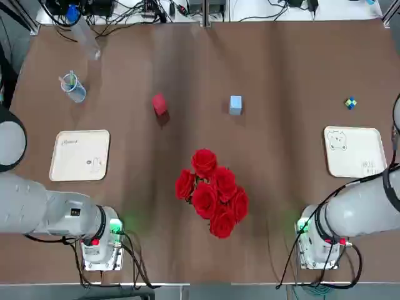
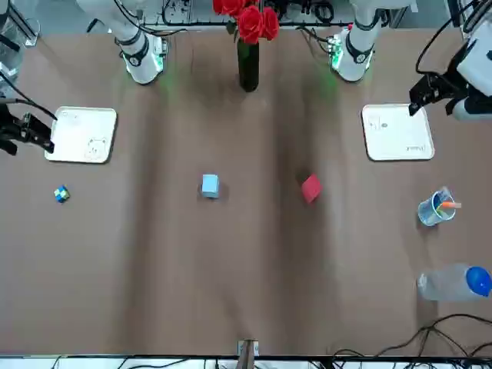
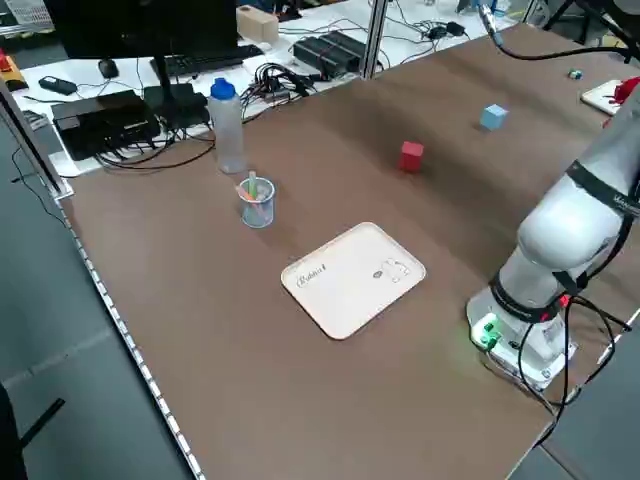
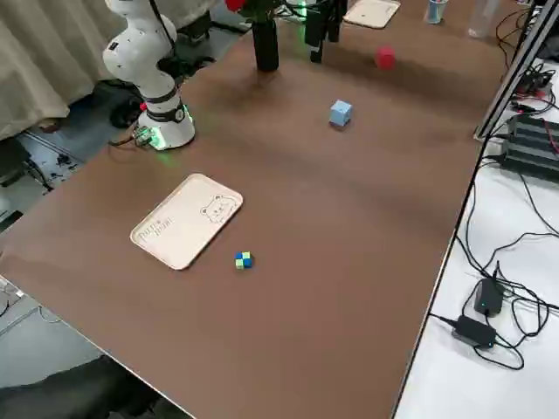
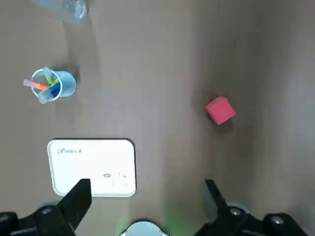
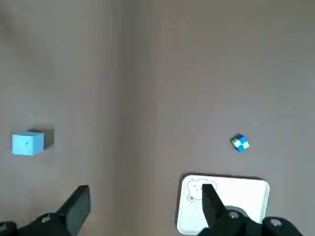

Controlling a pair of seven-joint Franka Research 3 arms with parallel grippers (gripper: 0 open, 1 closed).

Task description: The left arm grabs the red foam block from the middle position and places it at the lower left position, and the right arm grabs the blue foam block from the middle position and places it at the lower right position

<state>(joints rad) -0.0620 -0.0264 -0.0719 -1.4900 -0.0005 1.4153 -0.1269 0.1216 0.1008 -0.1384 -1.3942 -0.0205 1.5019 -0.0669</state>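
Small red foam block (image 1: 159, 104) and light-blue foam block (image 1: 235, 104) mid-table, well apart. Left pincer (image 5: 147, 189) and right pincer (image 6: 145, 194) raised, fingers apart, empty.

Two blocks mid-counter (image 1: 275, 81), well apart: foam block (image 1: 160, 104) left, other block (image 1: 235, 105) right. Vase of roses (image 1: 211, 191) nearer the bases. Tray (image 1: 80, 155) left, tray (image 1: 353, 151) right; cup (image 1: 73, 87) behind left tray.

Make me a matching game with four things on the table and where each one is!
Things:
1. red foam block
2. blue foam block
3. small blue-and-green cube
4. cup of pens

Places:
A. beyond the tray on the robot's right
B. middle, robot's right side
C. beyond the tray on the robot's left
D. middle, robot's left side

Pairs: 1-D, 2-B, 3-A, 4-C
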